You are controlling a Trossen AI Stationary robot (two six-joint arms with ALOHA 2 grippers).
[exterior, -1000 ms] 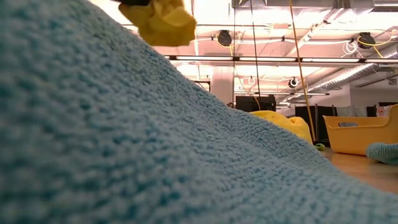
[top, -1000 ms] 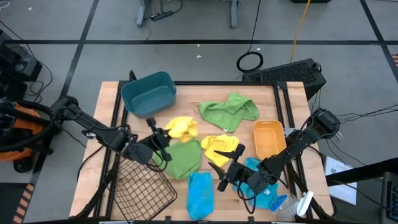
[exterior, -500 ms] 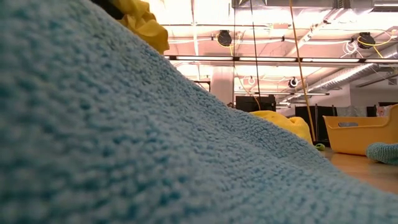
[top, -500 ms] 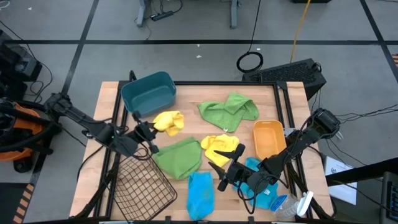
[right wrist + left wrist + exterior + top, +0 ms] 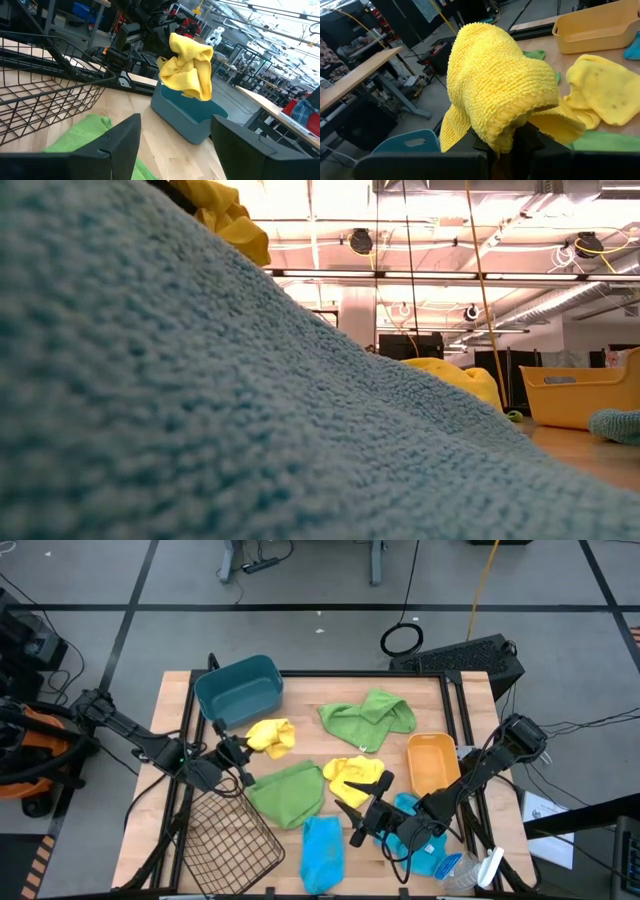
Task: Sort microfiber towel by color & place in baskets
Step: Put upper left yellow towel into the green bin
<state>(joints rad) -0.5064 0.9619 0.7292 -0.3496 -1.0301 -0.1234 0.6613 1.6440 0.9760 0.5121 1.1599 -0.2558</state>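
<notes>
one yellow towel [image 5: 272, 735] hangs pinched in the left end effector [image 5: 238, 748], so carry it to the teal bin [image 5: 240, 690] just beyond and release low; the right end effector [image 5: 362, 808] waits spread.

A grey floor [image 5: 330, 635] crossed by dark lines surrounds the wooden worktop [image 5: 300, 690]. Ceiling pipes [image 5: 560, 300] and bright lights [image 5: 340, 200] fill the upper right of the low view; a wooden bench [image 5: 355, 77] stands at the left wrist view's left.
</notes>
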